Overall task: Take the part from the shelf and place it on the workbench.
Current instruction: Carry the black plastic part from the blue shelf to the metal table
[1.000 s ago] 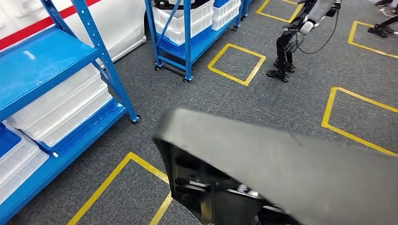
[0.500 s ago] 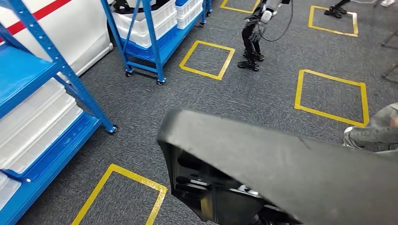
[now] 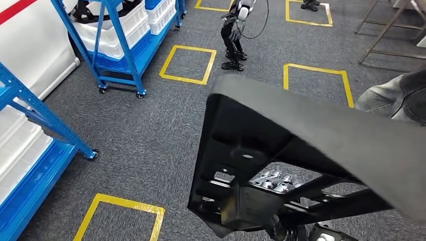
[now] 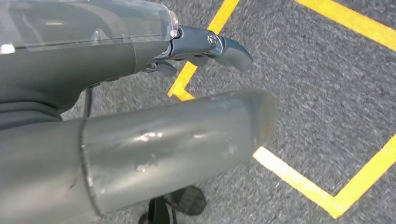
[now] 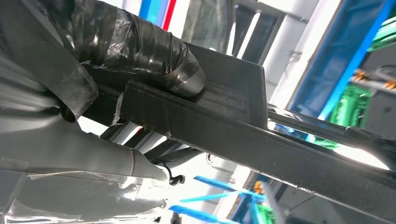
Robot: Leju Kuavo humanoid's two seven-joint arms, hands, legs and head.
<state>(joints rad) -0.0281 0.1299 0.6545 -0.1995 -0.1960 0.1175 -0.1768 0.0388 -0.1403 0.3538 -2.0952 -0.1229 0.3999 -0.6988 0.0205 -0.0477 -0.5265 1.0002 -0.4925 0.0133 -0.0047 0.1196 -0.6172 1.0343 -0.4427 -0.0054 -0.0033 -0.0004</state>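
The part [image 3: 321, 135] is a large black moulded plastic panel that I carry low in front of me in the head view, tilted so that its ribbed underside [image 3: 241, 165] faces me. In the right wrist view my right hand [image 5: 93, 70] grips a rib of the part [image 5: 261, 140], with its taped thumb [image 5: 154, 51] pressed on top. My left hand [image 4: 154, 116] hangs over the grey carpet and holds nothing; its thick grey thumb and a dark finger [image 4: 219, 44] are stretched out apart.
A blue shelf rack [image 3: 35, 110] with white crates stands at the left, another on wheels [image 3: 120, 45] further back. Yellow tape squares [image 3: 188, 63] mark the carpet. Another robot's legs [image 3: 232, 45] stand ahead, and a person in grey [image 3: 397, 95] is close at the right.
The whole picture has shifted left: the camera has turned right, away from the shelves. The part now sits higher and more tilted, showing its underside. A person has come into view at the right.
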